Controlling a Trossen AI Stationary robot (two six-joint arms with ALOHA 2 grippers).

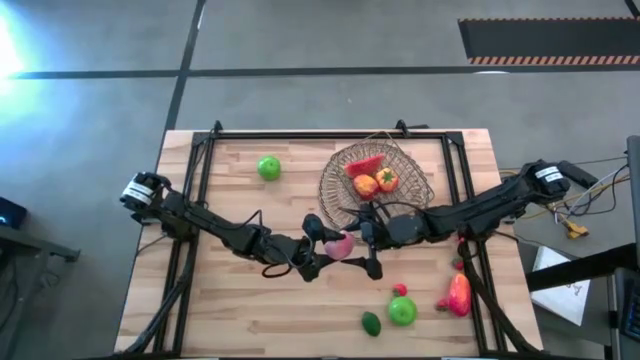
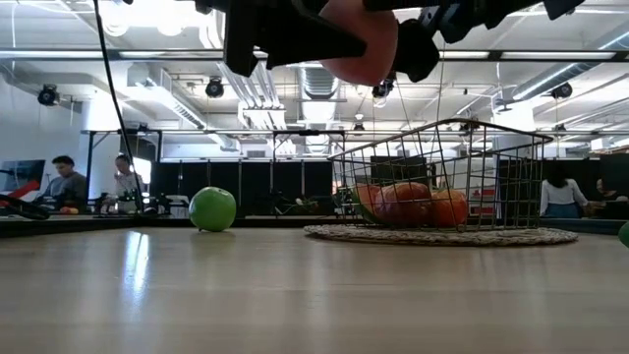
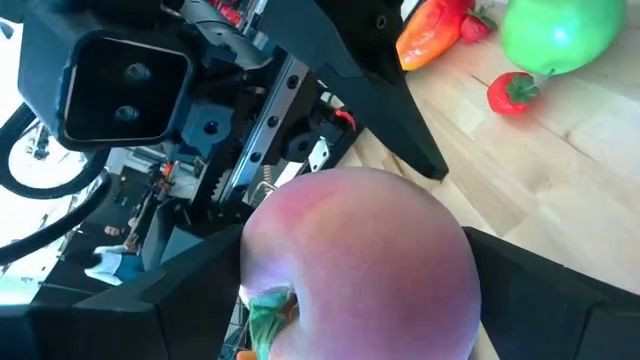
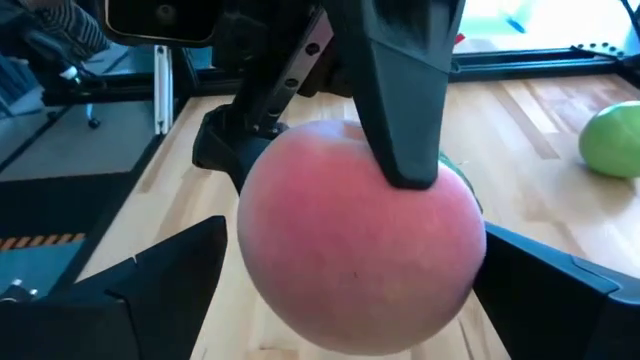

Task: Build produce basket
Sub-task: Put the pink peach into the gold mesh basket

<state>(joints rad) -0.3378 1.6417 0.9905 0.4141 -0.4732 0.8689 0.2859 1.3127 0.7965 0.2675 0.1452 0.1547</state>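
A pink-red toy peach [image 1: 338,245] hangs in the air over the table's middle, between both grippers. My left gripper [image 1: 322,256] comes from the left and is shut on it. My right gripper [image 1: 356,242] comes from the right, open, with a finger on either side of the peach [image 4: 360,240]. The wire basket [image 1: 382,178] stands on a round straw mat [image 2: 442,236] on the far side, just right of the middle. It holds a red slice [image 1: 365,165] and orange-yellow pieces [image 1: 377,183]. My left gripper pinches the peach between its two fingers, one finger [image 4: 400,110] lying over the peach's upper side [image 4: 420,200], the other behind it. It reaches in level from the table's left. The peach is lifted well clear of the table [image 2: 359,44]. My right gripper's fingers [image 4: 560,290] flank the peach; whether they touch it I cannot tell.
One green apple [image 1: 268,168] lies at the far left. Near the right front edge lie another green apple [image 1: 402,311], a small dark-green piece [image 1: 371,323], a small red piece [image 1: 400,290] and a red-orange pepper [image 1: 459,293]. Bare wood lies at the near left.
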